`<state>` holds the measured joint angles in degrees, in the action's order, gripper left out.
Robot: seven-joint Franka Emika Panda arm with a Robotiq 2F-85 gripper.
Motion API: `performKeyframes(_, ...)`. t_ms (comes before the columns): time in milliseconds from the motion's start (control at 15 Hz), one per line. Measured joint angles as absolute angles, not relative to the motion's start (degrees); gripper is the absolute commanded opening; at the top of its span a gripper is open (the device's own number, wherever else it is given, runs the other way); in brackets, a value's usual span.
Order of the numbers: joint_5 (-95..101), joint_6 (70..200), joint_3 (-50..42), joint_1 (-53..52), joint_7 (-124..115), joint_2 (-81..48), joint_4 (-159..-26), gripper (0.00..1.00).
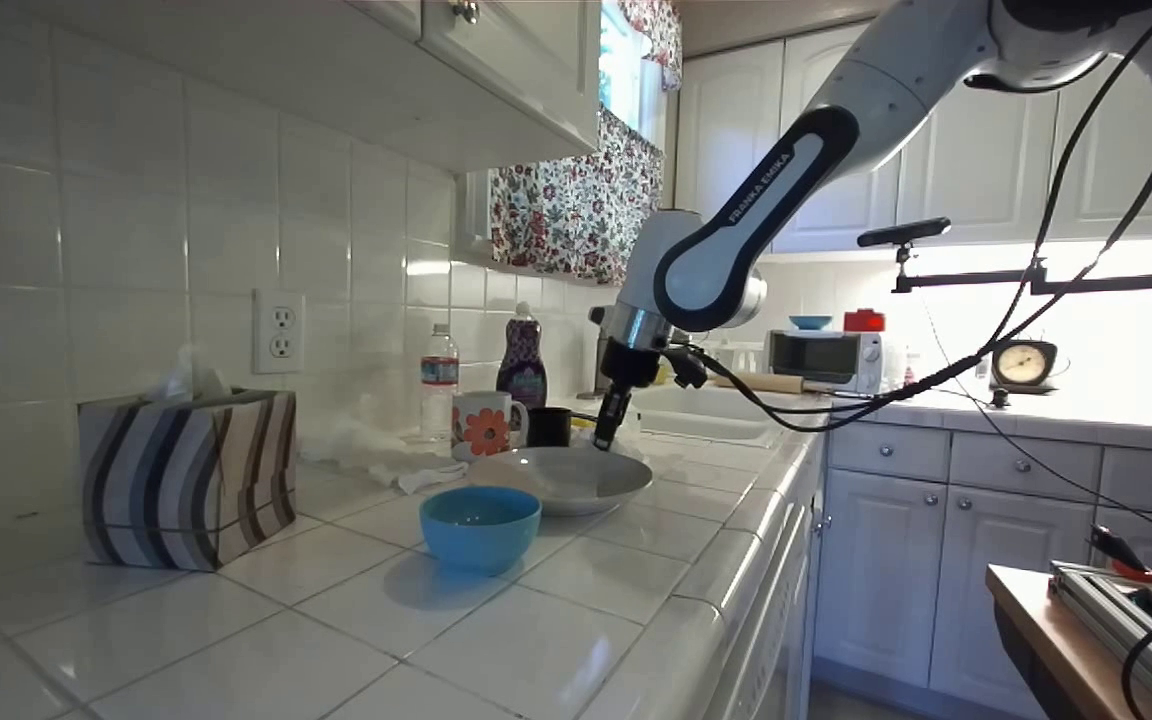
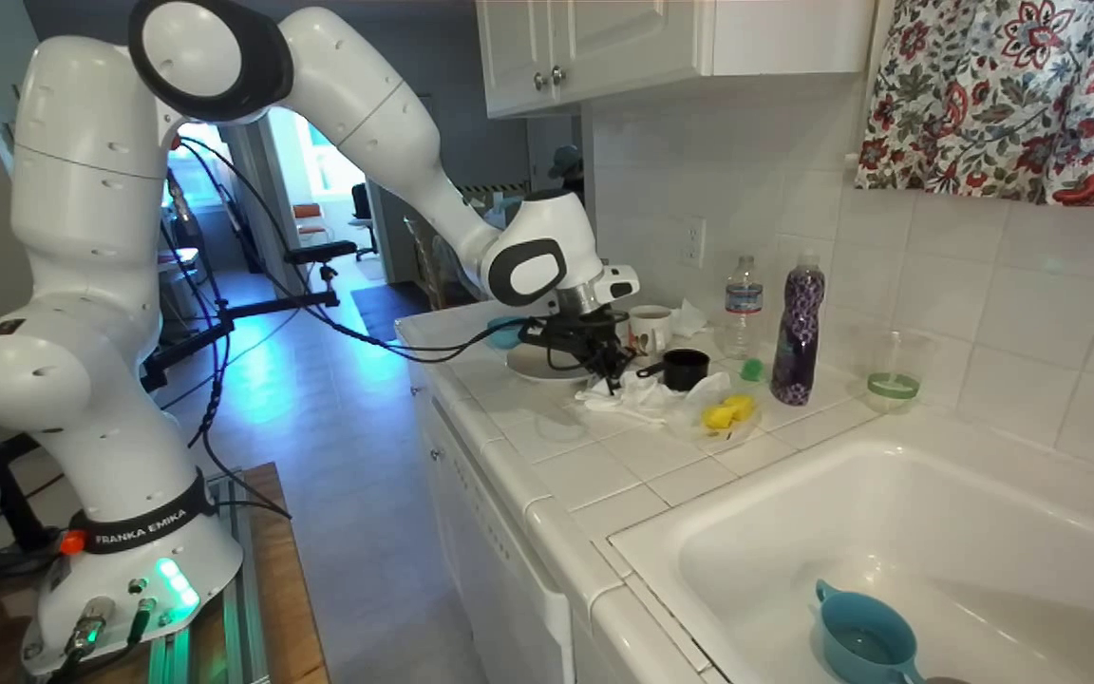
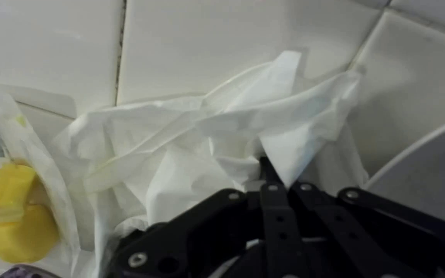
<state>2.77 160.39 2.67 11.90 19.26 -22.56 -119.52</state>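
Hand (image 3: 287, 187) tight on crumpled white sheet (image 3: 191, 170)

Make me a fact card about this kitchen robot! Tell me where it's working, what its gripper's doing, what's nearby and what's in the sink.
Place: white tiled counter beside a sink
Gripper: jaws close together, seeming to pinch a fold of the crumpled white sheet
Sheet material: paper or thin plastic, hard to tell
Beside the sheet: white dish; yellow lumps in see-through wrapping
Also on counter: flowered mug, blue bowl, striped tissue box
In sink: blue cup
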Motion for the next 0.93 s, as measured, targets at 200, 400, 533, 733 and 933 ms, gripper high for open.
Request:
performKeyframes(200,2.3,160.4,4.8,12.6,22.1,-22.8,-119.1,0.0)
performKeyframes(400,2.3,160.2,5.7,12.7,24.1,-22.8,-119.2,0.0)
performKeyframes(533,2.3,159.4,6.0,12.8,25.4,-22.3,-119.9,0.0)
performKeyframes(733,2.3,157.2,6.0,13.0,26.5,-20.3,-122.3,0.0)
performKeyframes(933,2.3,155.4,5.4,13.0,26.6,-17.7,-125.5,0.0)
